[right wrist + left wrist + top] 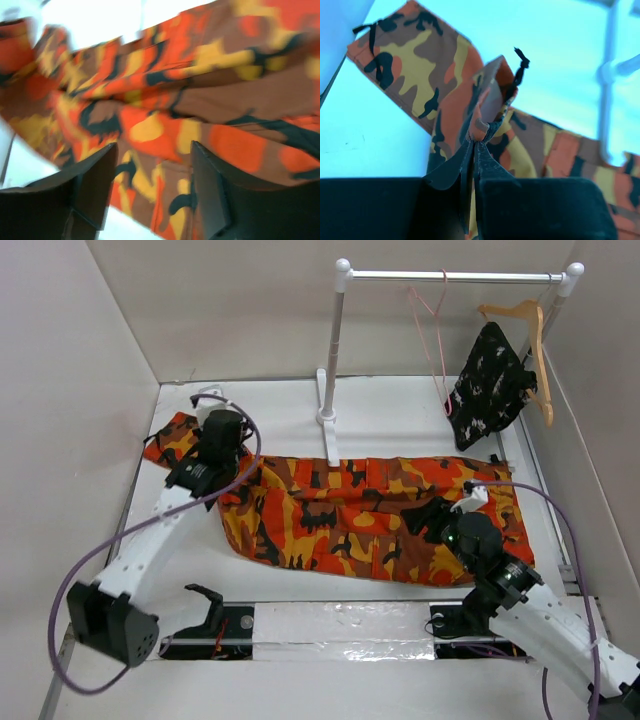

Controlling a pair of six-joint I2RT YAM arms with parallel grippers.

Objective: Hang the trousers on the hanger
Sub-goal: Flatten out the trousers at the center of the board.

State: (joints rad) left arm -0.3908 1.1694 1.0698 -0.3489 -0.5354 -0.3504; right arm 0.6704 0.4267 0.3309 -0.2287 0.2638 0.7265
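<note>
Left gripper (476, 144) pinched tight on a thin trousers (420, 75) fold at its tips, right gripper (154, 165) spread wide, empty over cloth; shallow pinch could slip on lifting.

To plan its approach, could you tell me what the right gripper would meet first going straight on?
Most likely the trousers: the right gripper, fingers open, points at the camouflage fabric, which fills the view between them. The wrist picture is blurred, so how near is unclear.
</note>
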